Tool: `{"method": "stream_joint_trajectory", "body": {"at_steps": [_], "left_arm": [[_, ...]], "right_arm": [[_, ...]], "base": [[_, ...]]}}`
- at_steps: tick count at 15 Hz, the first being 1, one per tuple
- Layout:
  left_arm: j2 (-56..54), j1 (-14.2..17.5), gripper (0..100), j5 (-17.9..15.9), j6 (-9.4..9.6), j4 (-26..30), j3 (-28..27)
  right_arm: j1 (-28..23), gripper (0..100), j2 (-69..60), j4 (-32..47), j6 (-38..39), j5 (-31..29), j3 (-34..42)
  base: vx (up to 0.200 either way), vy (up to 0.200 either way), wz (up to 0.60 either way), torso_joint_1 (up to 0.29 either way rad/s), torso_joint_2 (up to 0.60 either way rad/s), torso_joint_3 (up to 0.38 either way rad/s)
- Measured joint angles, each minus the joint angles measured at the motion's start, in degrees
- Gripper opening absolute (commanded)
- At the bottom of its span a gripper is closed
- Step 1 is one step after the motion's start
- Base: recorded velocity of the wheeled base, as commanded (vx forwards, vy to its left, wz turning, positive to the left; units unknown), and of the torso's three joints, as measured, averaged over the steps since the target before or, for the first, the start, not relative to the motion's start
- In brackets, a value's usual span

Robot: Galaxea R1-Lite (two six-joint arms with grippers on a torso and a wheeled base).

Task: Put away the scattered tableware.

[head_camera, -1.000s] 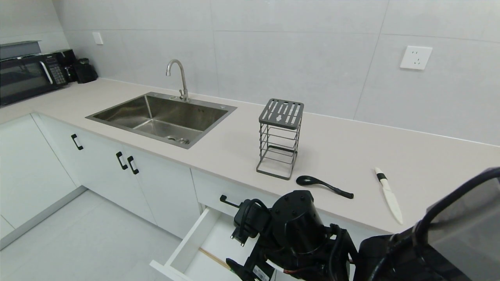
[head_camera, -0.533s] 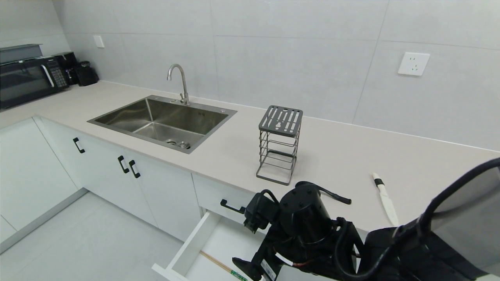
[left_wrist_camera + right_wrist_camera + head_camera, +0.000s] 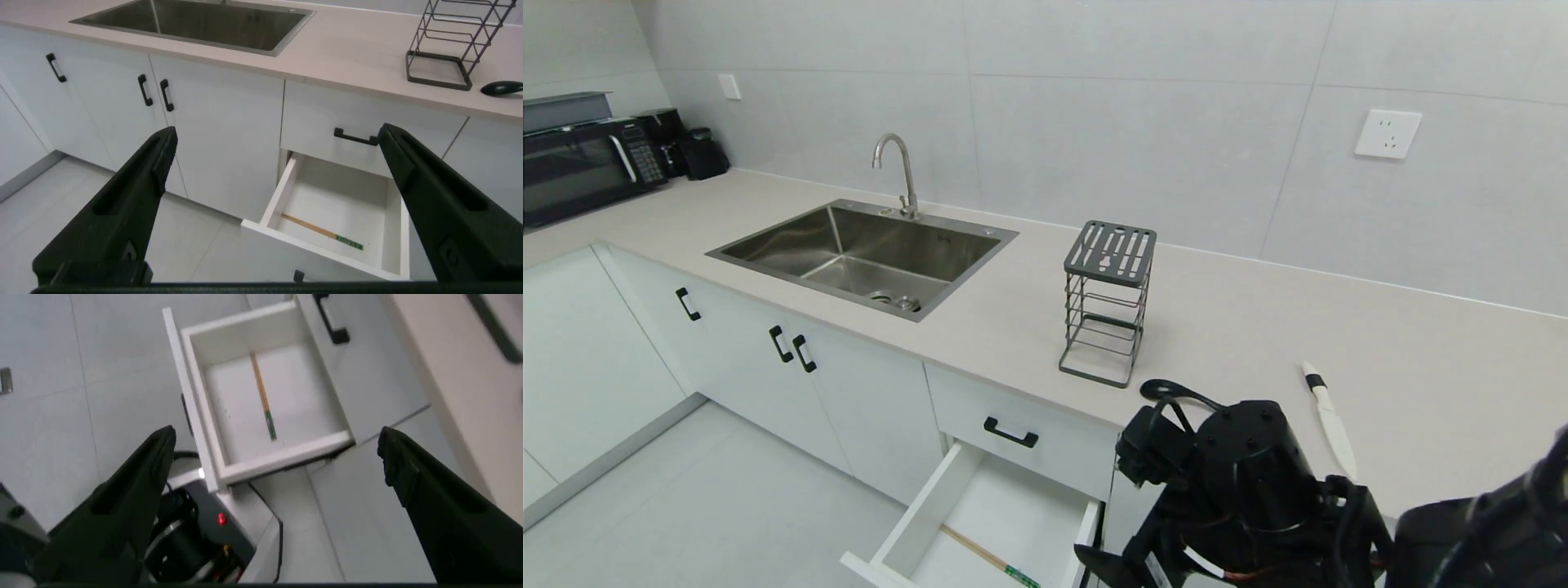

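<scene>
The left tool (image 3: pixel 278 135) and right tool (image 3: pixel 276 437) both gape wide, holding nothing. A black spoon (image 3: pixel 1168 390) and a white knife (image 3: pixel 1327 416) lie near the surface's (image 3: pixel 1241 327) front edge. Chopsticks (image 3: pixel 261 396) lie in the open drawer (image 3: pixel 915 523).

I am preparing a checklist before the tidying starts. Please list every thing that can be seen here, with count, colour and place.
counter: one, beige, along the tiled wall
sink: one, steel, set in the counter
tap: one, steel, behind the sink
microwave: one, black, far left on the counter
socket: one, white, on the wall
rack: one, dark grey wire, upright on the counter
spoon: one, black, on the counter before the rack, partly hidden
knife: one, white with black band, on the counter right of the spoon
drawer: one, white, pulled open under the counter
chopsticks: number unclear, wooden with green tip, in the drawer
left tool: one, black, open, facing the drawer
right tool: one, black, open, above the drawer
</scene>
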Motion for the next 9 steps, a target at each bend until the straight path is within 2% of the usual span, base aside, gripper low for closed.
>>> {"method": "stream_joint_trajectory", "body": {"at_steps": [5,9], "left_arm": [[0.0,0.0,100,0.0,0.02,0.0,0.0],[0.0,0.1,100,0.0,0.02,0.0,0.0]], "right_arm": [[-4.5,100,-3.8,-1.4,4.1,-1.0,3.0],[-14.4,100,-4.1,-1.4,0.2,-0.3,2.9]], "base": [[0.000,0.000,0.00,0.000,0.00,0.000],[0.000,0.000,0.00,0.000,0.00,0.000]]}}
